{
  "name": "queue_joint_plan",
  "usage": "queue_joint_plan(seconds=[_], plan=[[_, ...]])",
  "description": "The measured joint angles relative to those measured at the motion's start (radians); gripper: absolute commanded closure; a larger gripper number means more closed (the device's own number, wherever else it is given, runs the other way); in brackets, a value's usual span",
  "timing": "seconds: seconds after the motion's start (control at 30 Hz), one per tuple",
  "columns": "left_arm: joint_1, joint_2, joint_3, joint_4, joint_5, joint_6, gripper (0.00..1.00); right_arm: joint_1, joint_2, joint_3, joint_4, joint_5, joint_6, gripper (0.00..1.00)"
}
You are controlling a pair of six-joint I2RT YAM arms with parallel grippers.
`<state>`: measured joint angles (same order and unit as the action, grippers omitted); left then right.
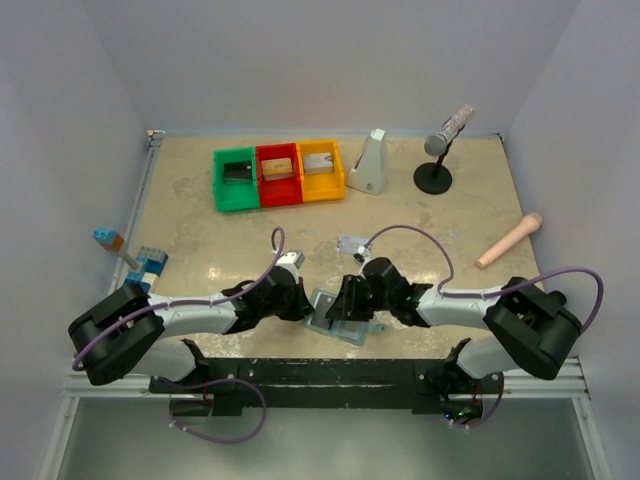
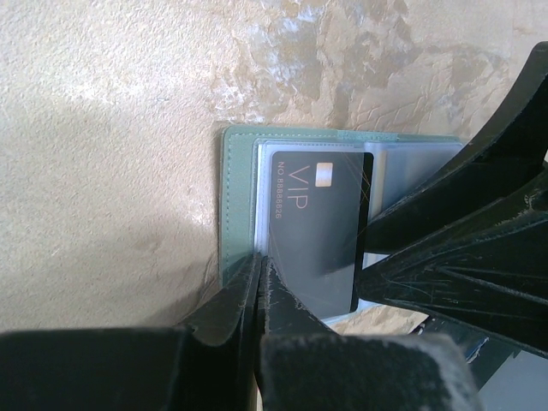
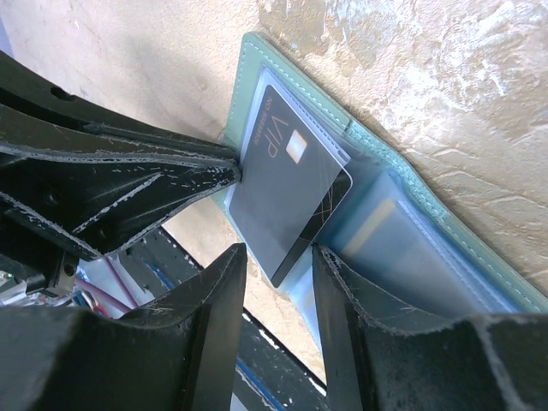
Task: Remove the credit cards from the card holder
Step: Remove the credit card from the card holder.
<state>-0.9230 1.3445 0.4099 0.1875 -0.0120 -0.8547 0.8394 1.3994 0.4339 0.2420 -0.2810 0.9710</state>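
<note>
The card holder (image 1: 330, 322) lies open on the table near the front edge, between my two grippers. It shows as a grey-green wallet (image 2: 235, 197) with pale blue pockets in the left wrist view. A black credit card (image 2: 318, 224) marked VIP sticks partway out of a pocket. My left gripper (image 2: 261, 262) is shut, and its tips press on the pocket edge beside the card. My right gripper (image 3: 278, 257) is open, its fingers either side of the black card's (image 3: 291, 184) free corner. Another pocket (image 3: 390, 235) holds a card with a pale stripe. A small silver-grey card (image 1: 352, 243) lies on the table beyond the grippers.
Green (image 1: 236, 180), red (image 1: 278, 176) and yellow (image 1: 321, 172) bins stand at the back. A white metronome-like object (image 1: 369, 162) and a microphone on a stand (image 1: 436, 160) are to their right. A pink cylinder (image 1: 510, 240) lies at the right. Blue toy bricks (image 1: 142, 264) are at the left.
</note>
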Motion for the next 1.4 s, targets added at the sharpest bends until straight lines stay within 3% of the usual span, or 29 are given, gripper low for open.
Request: queue_joint_plan(seconds=[0.47, 1.4], plan=[[0.0, 0.004, -0.003, 0.014, 0.004, 0.0, 1.0, 0.0, -0.053, -0.031, 0.032, 0.009, -0.003, 0.54], [0.0, 0.013, -0.017, 0.055, 0.018, -0.003, 1.0, -0.004, -0.028, -0.052, 0.109, 0.009, 0.001, 0.53]])
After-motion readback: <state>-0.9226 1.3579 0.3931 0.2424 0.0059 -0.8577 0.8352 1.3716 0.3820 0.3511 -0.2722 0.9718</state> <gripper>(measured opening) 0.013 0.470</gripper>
